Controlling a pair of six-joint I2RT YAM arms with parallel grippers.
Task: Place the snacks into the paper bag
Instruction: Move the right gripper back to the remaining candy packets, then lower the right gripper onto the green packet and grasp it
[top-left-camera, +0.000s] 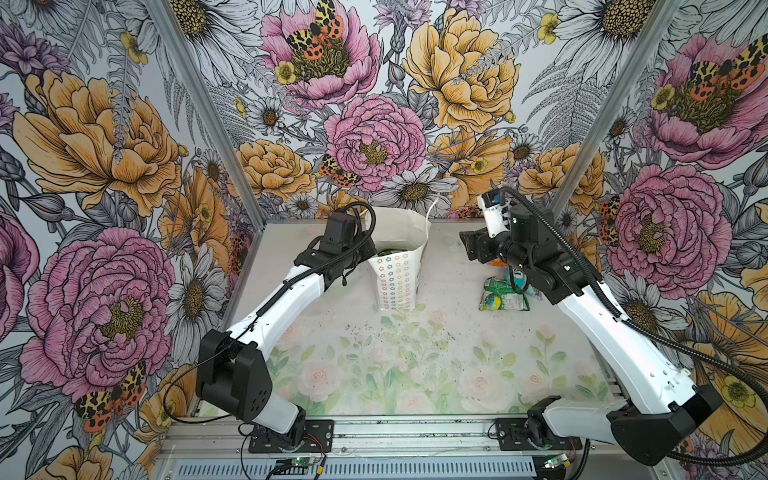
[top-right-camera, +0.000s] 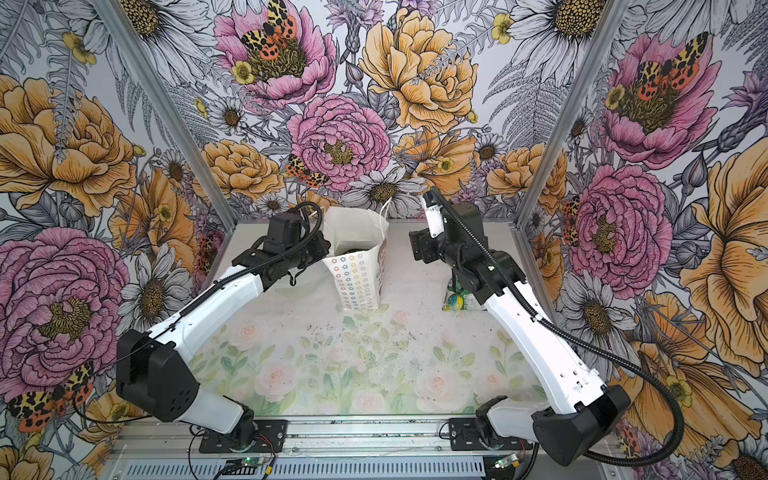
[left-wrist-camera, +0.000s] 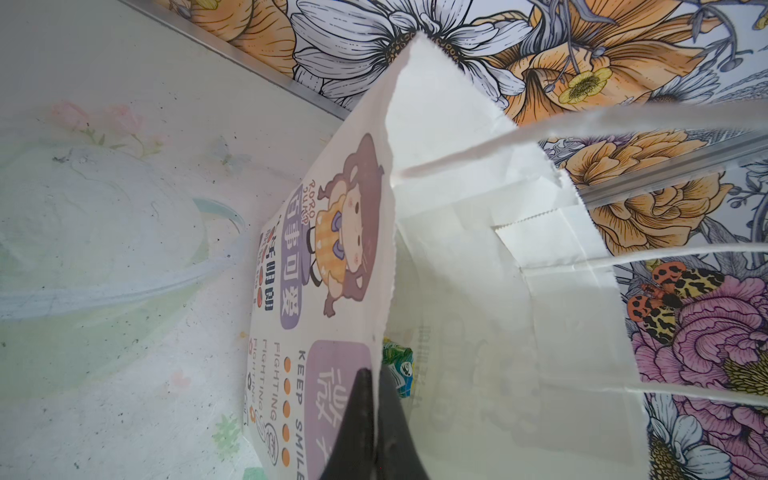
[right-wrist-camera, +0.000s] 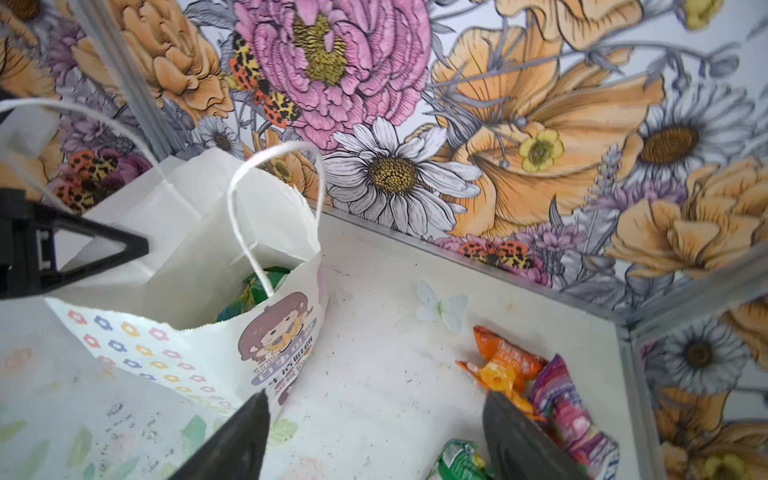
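Now L jaws pinch paper bag (left-wrist-camera: 457, 257) rim; R jaws wide, empty.

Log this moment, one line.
left pincer: shut on paper bag | right pincer: open, empty | green snack: inside bag | other snacks: on table

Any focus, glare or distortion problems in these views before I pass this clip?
Left wrist view: string handles near the lens smear out of focus, paper bag interior washes out. Right wrist view: right tool's fingers blurred, orange snack fairly sharp. Both top views: wide-angle bend leans the frame posts; lighting even.
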